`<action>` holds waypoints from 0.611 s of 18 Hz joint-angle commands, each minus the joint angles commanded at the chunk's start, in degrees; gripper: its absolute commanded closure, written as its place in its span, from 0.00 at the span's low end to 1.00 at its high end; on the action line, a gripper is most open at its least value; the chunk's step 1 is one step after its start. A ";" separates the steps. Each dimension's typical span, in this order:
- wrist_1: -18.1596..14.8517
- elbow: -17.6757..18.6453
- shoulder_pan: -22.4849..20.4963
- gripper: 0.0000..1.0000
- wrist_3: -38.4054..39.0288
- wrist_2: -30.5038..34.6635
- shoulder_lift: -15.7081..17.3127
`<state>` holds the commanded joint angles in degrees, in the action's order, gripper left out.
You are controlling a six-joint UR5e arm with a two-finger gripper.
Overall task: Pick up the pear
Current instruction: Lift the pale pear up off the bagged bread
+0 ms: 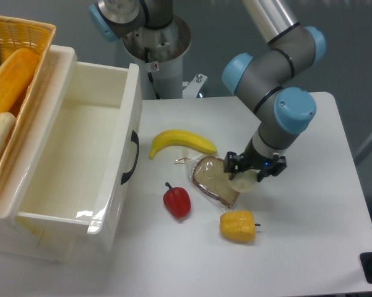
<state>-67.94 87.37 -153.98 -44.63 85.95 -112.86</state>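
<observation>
The pear [242,183] is a small pale cream fruit held between the black fingers of my gripper [249,172], just right of the bread slice and seemingly lifted slightly off the table. The gripper is shut on the pear, and only the fruit's lower part shows below the fingers. The arm's grey and blue wrist [286,113] reaches down from the upper right.
A bagged slice of brown bread [214,180] lies left of the gripper. A yellow banana [181,142], a red pepper [177,201] and a yellow bell pepper [237,225] lie nearby. A large white bin [133,117] and a wicker basket [25,34] stand at left.
</observation>
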 joint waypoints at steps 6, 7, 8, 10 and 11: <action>-0.09 -2.81 -2.46 0.82 -6.41 1.15 2.55; -0.09 -2.99 -2.98 0.82 -8.00 1.15 3.34; -0.09 -3.08 -3.60 0.82 -9.32 1.15 3.96; -0.18 -3.43 -4.31 0.82 -12.04 1.15 4.75; -0.70 -4.13 -4.57 0.82 -13.71 1.32 5.01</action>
<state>-68.64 83.24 -158.55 -58.34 87.27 -107.84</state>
